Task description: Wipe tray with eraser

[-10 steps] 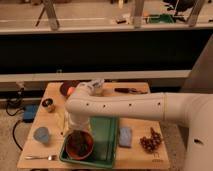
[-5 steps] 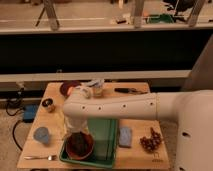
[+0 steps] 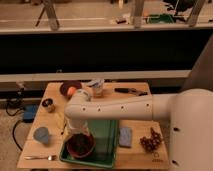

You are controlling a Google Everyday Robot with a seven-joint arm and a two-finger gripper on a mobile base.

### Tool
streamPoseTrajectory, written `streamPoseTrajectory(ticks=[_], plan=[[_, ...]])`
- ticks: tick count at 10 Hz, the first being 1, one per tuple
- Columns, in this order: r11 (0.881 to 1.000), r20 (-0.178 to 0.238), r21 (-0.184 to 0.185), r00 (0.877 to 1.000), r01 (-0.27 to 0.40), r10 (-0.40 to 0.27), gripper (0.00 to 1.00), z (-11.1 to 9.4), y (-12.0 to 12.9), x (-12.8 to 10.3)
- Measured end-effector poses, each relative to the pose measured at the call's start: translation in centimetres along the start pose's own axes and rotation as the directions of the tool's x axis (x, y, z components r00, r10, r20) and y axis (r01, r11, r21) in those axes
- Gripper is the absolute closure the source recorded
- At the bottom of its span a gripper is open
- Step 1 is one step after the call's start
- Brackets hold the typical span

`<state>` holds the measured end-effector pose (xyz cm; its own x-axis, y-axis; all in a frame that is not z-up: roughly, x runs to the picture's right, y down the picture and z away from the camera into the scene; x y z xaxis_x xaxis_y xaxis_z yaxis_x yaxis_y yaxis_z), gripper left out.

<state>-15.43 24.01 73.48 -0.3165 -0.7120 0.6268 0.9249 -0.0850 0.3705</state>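
The green tray (image 3: 107, 134) lies at the table's front middle, with a round orange-brown bowl (image 3: 80, 145) in its left part. My white arm reaches in from the right, bends at the elbow (image 3: 76, 106) and points down. The gripper (image 3: 79, 132) hangs at the tray's left end, just above the bowl. The eraser does not show as a separate thing; it may be hidden by the gripper or the bowl.
A pale blue pad (image 3: 125, 136) and a dark cluster (image 3: 150, 141) lie right of the tray. A blue cup (image 3: 41, 134) and a fork (image 3: 40, 157) are at the left. A dark plate (image 3: 69, 88), a white cup (image 3: 96, 87), a small jar (image 3: 48, 105) and a black tool (image 3: 130, 90) are at the back.
The elbow has shifted slightly left and the wrist sits a little lower over the bowl. Nothing on the table has moved.
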Motion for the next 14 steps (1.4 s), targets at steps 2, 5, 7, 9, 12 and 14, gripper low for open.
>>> streamPoseTrajectory(ticks=[2,5,7,9,12,14], plan=[[1.0,0.004,0.003,1.0,-0.002,0.002,0.29,0.4,0.1,0.2],[1.0,0.005,0.014,1.0,-0.012,0.011,0.36,0.6,0.3,0.4],[1.0,0.002,0.028,1.0,-0.014,0.014,0.36,0.2,0.3,0.3],[0.999,0.001,0.036,1.0,-0.014,0.014,0.36,-0.2,0.3,0.2],[0.999,0.003,0.035,1.0,-0.011,0.011,0.36,-0.4,0.3,0.0],[0.999,0.01,0.033,1.0,-0.007,0.006,0.36,-0.2,0.5,-0.1]])
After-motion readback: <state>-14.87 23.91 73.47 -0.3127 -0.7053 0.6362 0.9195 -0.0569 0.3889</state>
